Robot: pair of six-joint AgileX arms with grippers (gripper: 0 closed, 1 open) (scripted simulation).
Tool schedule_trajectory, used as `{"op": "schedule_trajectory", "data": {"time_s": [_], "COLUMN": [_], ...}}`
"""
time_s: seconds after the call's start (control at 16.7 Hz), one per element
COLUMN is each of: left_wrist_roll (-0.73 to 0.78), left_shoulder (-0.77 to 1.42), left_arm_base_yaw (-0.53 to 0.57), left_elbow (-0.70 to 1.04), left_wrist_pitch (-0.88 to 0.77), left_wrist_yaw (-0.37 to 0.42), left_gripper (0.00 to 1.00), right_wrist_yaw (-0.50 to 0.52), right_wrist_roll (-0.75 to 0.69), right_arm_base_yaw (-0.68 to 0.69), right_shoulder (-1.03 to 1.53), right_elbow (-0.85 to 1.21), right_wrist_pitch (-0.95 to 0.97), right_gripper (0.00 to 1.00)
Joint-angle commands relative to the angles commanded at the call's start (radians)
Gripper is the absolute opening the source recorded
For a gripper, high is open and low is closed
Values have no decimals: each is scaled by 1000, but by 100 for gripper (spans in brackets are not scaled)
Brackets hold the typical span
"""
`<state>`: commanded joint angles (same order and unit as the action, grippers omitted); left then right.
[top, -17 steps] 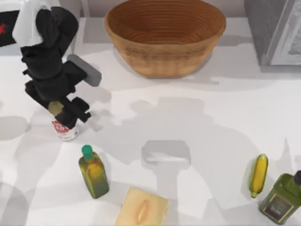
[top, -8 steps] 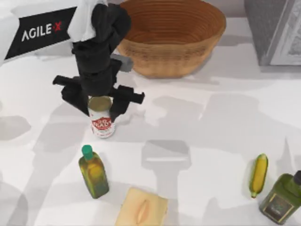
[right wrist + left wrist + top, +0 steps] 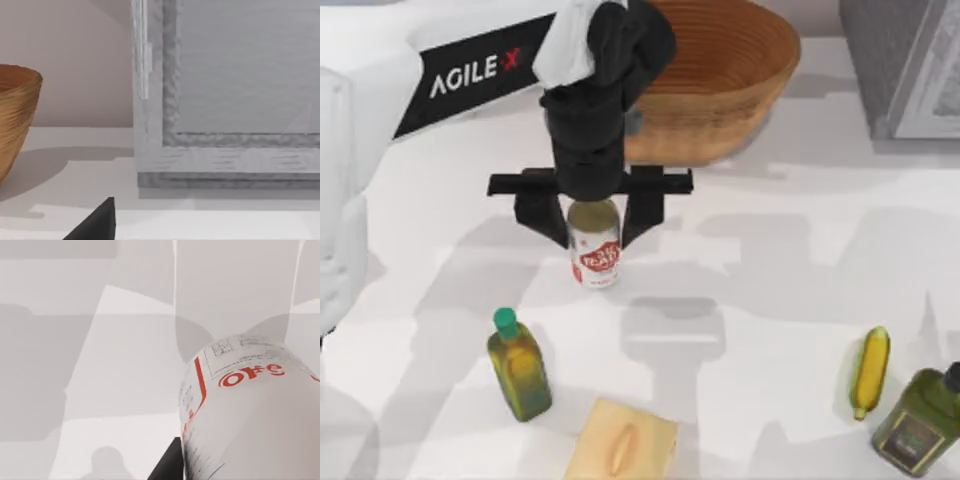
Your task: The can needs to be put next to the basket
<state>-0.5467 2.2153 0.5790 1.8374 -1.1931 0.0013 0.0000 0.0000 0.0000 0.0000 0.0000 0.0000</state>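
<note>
White arm, black AGILE·X band

Item count, top view:

- Can [image 3: 595,252]: one, white with red label, near desk [image 3: 770,290] centre.
- Basket [image 3: 740,70]: one, woven, at desk's far edge.
- Oil bottles: two. Green-capped bottle [image 3: 518,365] stood near front edge, left of centre; dark green bottle [image 3: 918,420] stood at front right corner.
- Corn cob [image 3: 870,372]: one, just beside dark green bottle.
- Tan block [image 3: 622,445]: one, at front edge.
- Grey box [image 3: 905,60]: one, at far right corner.
- Arms counted: one, left arm [image 3: 470,75].
</note>
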Motion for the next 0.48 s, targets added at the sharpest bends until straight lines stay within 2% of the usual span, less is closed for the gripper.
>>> {"op": "schedule_trajectory", "data": {"time_s": [0.48], "left_wrist_roll": [-2], "left_shoulder": [1], "left_arm_base_yaw": [-2], "left_elbow": [-10], "left_wrist_pitch": [12], "left_wrist_yaw": [0], "left_gripper": [0], "right_wrist_yaw": [0], "right_wrist_roll": [0], "right_arm_base_yaw": [0], "right_shoulder": [0], "right_elbow": [0], "right_wrist_pitch": [0], "right_gripper": [100]}}
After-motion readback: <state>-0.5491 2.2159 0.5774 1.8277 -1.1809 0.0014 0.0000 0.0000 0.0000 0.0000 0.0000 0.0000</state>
